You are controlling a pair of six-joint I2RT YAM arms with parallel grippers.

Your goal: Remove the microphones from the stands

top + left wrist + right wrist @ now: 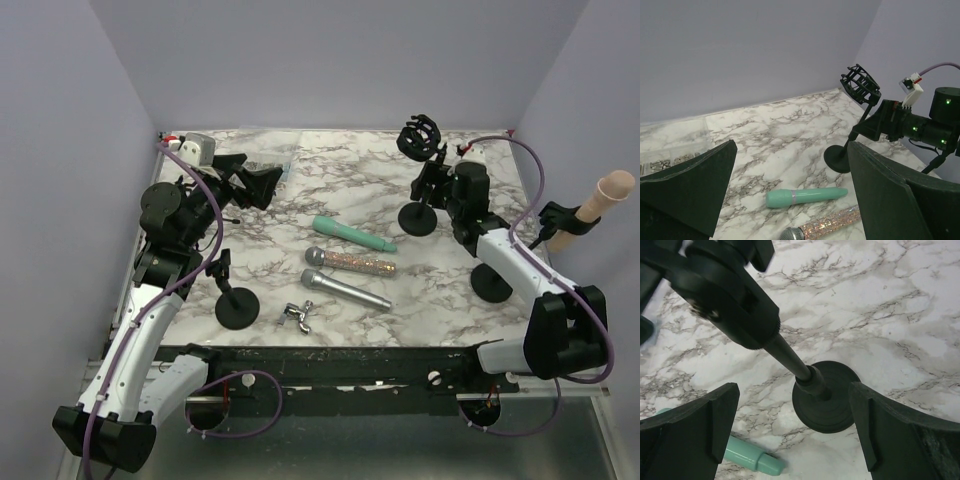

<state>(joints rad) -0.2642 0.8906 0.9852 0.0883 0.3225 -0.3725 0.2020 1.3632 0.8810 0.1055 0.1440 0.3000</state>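
Teal microphone (352,234): lies flat on the marble tabletop (330,165), off the stand and just to the near-left of its round base.
Stand (417,218): black, on a round base; a thin stem leans up to a caged mount (420,137) at its top.
Glitter microphone (352,263): lies flat beside the teal one on the side farther from the stand, its mesh head pointing away from the stand.
Silver microphone (345,290): lies flat, one place farther out from the stand, roughly parallel to the other two.
Right pincer (432,185): spread wide and low at the stand; the right wrist view shows one finger on each side of the stem and base, with a gap on both sides.
Left pincer (252,180): spread wide, pinching nothing, well to the left of the stand and facing it.
Second base (492,284): black disc near-right of the stand, beside the right arm.
Third base (236,307): black disc with a short post, well to the near-left of the stand, beyond the microphones.
Metal wing piece (298,315): small, on the tabletop beyond the silver microphone from the stand.
Clear box (670,160): far left of the stand, with small screws inside.
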